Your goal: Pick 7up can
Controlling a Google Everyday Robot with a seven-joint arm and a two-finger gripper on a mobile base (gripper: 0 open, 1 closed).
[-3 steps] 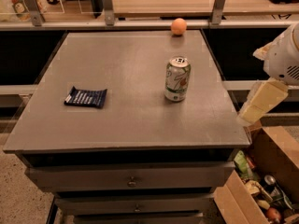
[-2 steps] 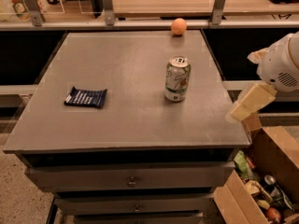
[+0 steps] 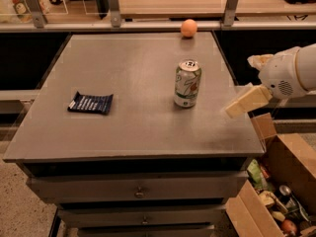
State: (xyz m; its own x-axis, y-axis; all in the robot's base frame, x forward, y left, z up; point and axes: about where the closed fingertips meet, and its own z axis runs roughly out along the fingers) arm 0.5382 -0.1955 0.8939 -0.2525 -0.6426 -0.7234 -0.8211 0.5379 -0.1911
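Observation:
The 7up can (image 3: 187, 83) stands upright on the grey cabinet top (image 3: 138, 127), right of centre, its silver pull-tab top showing. My gripper (image 3: 243, 102) reaches in from the right edge of the view on a white arm. Its cream fingers hover above the top's right edge, to the right of the can and apart from it. Nothing is in it.
A small orange ball (image 3: 188, 27) sits at the back edge. A flat dark blue snack packet (image 3: 91, 103) lies at the left. A cardboard box (image 3: 281, 181) of assorted items stands on the floor at the lower right. Drawers run below the top.
My gripper has moved left and a little down, from beyond the top's right edge to above it, closer to the can. The can, ball and packet have not moved.

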